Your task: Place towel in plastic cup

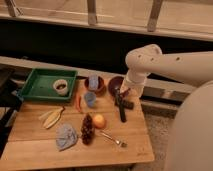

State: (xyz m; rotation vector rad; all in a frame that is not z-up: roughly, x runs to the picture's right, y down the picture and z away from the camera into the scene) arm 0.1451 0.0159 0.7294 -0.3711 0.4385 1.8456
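Observation:
The towel is a crumpled grey-blue cloth lying near the front left of the wooden table. The plastic cup, small and light blue, stands upright near the table's middle, behind the towel and a little to its right. My gripper hangs from the white arm over the right part of the table. Its dark fingers point down, right of the cup and well away from the towel. It is open and holds nothing.
A green tray at the back left holds a white cup. Behind the plastic cup are a brown bowl with a pale blue box and a dark bowl. An orange, dark grapes, a fork, a red chili and a pale yellow piece lie around.

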